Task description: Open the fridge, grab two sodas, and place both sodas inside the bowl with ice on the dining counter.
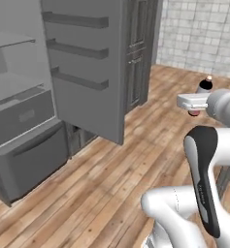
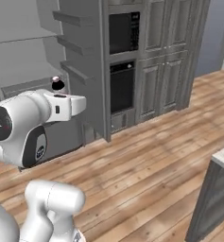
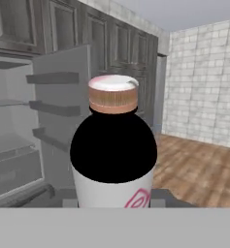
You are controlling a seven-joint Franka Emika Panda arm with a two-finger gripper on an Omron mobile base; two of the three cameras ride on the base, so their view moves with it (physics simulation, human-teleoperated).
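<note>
Before the open fridge (image 3: 19, 145), the pincer (image 3: 114, 203) grips a dark, tan-capped soda bottle (image 3: 113, 145).

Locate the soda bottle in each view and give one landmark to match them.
Left base view: bottle at right edge, behind the white hand, over wood floor.
Right base view: bottle left of centre, above the hand, before the fridge.
Hand view: bottle centre, close up.
Shared landmark: the open fridge door with its shelves.

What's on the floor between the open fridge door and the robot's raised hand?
Nothing: in the left base view, bare wooden floor runs from the fridge door to the hand, whose fingers hold a soda bottle.
</note>
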